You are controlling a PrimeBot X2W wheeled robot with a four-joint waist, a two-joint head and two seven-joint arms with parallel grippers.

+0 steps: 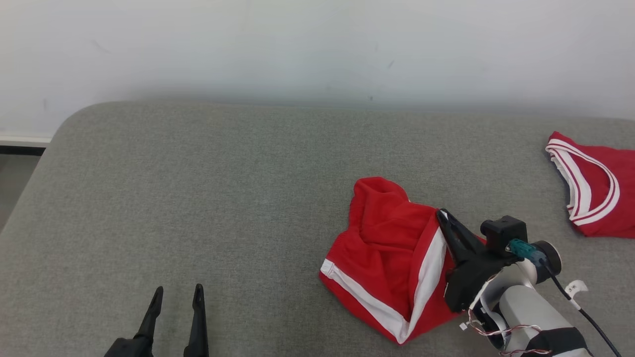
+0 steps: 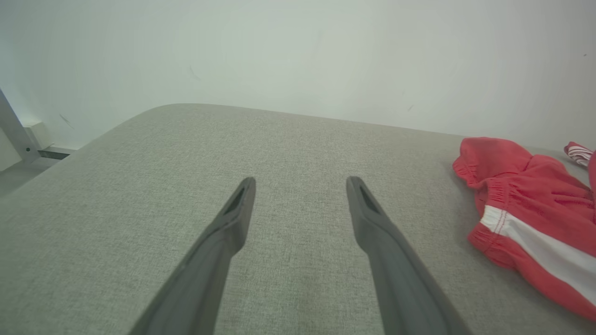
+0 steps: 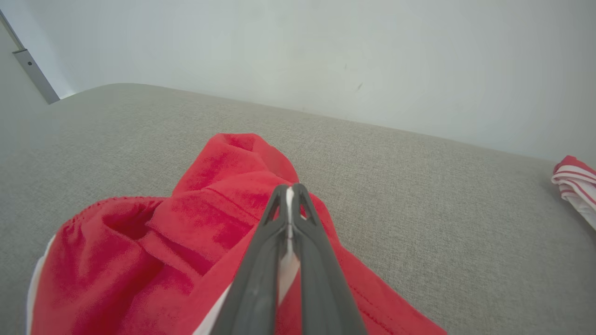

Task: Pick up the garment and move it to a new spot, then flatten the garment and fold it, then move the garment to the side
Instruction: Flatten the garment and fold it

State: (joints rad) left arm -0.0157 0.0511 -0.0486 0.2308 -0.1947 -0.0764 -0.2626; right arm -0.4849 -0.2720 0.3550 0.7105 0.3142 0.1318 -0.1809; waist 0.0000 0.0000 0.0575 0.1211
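While the right tool (image 1: 440, 213) pinches the garment (image 1: 387, 243) at its white stripe, the left tool (image 1: 178, 289) is spread, empty. A second red cloth (image 1: 598, 198) lies well apart on the grey cushion.

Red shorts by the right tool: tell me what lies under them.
The red shorts lie crumpled on the grey cushion, which shows beside them. The right tool is shut on their white-striped edge. Anything beneath the folds is covered.

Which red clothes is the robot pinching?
The crumpled red shorts with a wide white stripe, in the right gripper; the other red garment lies apart, untouched.
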